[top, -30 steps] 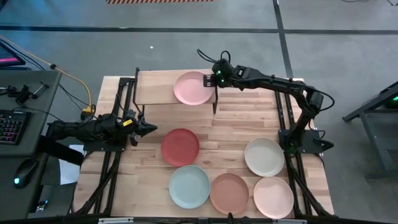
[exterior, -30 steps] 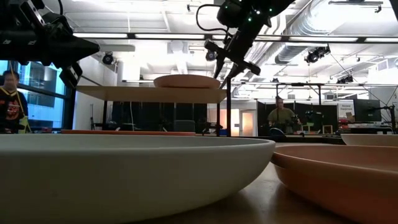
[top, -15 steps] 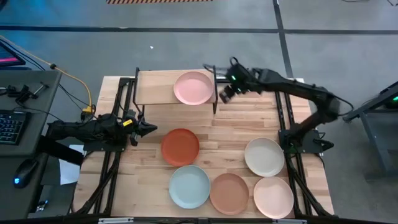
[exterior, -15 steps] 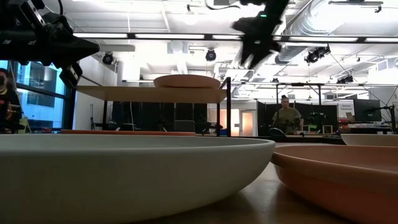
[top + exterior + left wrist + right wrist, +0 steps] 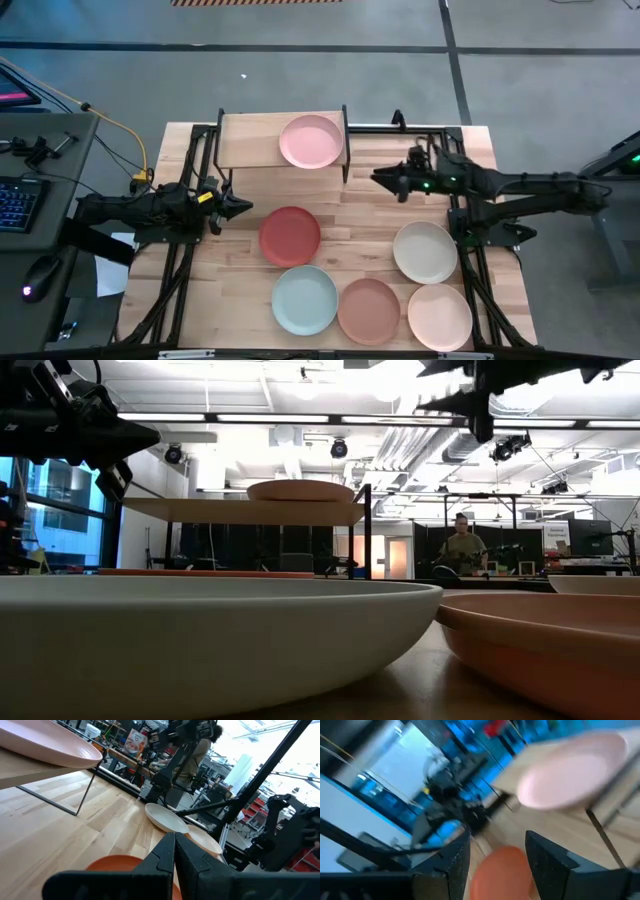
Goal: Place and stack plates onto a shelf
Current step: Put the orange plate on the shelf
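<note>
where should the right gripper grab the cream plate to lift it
By its raised rim, on the edge facing the right gripper, fingers over the lip. The cream plate lies flat on the table, and the peach plate crowds its near side.

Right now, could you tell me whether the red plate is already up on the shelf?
No, in the high view the red plate lies on the tabletop in front of the shelf, which carries only the pink plate.
</note>
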{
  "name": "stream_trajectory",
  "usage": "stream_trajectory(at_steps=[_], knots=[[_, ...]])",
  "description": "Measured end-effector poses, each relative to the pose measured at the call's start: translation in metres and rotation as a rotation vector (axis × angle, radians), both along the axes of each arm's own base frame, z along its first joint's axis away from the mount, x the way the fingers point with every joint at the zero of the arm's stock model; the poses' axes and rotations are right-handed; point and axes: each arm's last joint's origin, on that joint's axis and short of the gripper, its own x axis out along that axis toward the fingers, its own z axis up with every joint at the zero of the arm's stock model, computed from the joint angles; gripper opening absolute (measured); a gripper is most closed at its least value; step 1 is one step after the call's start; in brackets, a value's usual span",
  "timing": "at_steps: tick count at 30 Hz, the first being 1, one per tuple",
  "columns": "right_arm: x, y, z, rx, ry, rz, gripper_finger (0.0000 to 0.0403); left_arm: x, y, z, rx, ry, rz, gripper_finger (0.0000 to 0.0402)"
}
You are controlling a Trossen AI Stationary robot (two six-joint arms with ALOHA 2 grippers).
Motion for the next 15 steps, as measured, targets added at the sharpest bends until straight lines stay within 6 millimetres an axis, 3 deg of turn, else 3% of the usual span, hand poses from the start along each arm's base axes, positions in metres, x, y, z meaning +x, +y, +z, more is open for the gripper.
stream_trajectory(at_steps=[9, 15], knots=[[0.0, 0.007, -0.001, -0.064, -0.033, 0.025, 0.0172, 0.0, 0.0, 0.003, -0.016, -0.03, 0.0, 0.0], [0.0, 0.007, -0.001, -0.06, -0.035, 0.023, 0.0172, -0.004, 0.005, 0.021, -0.316, -0.262, 0.117, 0.0]])
